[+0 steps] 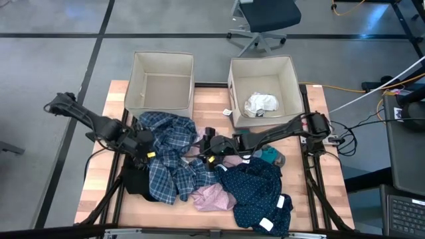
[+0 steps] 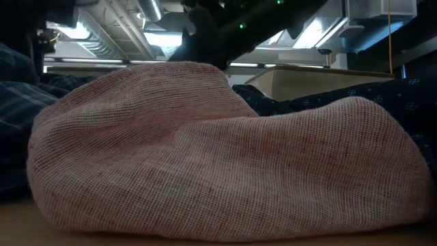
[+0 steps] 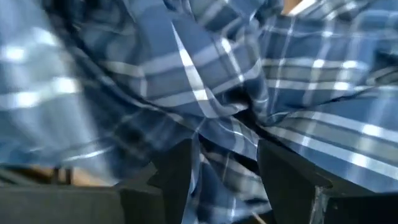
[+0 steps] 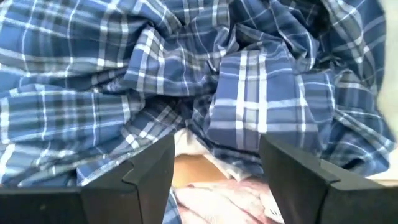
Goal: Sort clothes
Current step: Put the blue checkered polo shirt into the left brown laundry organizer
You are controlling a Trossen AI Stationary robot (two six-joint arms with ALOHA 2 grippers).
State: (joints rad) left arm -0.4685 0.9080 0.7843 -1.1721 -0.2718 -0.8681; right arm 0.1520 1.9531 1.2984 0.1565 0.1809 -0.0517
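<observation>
Two pincers are aimed at the same garment, and that is your main risk. The left pincer (image 1: 147, 147) sits at the left edge of the blue plaid shirt (image 1: 169, 149), and its wrist view shows plaid folds bunched between the spread fingers (image 3: 177, 177); whether the cloth is truly pinched or only lying there, you cannot tell. The right pincer (image 1: 211, 149) faces the shirt from the other side with its fingers (image 4: 152, 171) apart and nothing between them; bare bench and a strip of the pink garment (image 4: 211, 199) show in the gap.

If you close both on the shirt and lift, it gets stretched between the arms, and any uneven pull could tear it from one grip or drag the whole heap. The heap is tangled: the shirt lies in the middle of the bench, overlapping the pink garment and touching the navy dotted piece (image 1: 255, 192), with a black piece (image 1: 136, 182) under its left side and a teal item (image 1: 269, 156) just beside the right arm. Lift carelessly and a neighbour may ride up with it, then drop off the bench front, since the navy piece already reaches that edge.

Mind the bins too. The left bin (image 1: 163, 83) looks empty and the right bin (image 1: 262, 86) holds a white garment (image 1: 260, 103); a trailing sleeve could snag a wall and tip it.
</observation>
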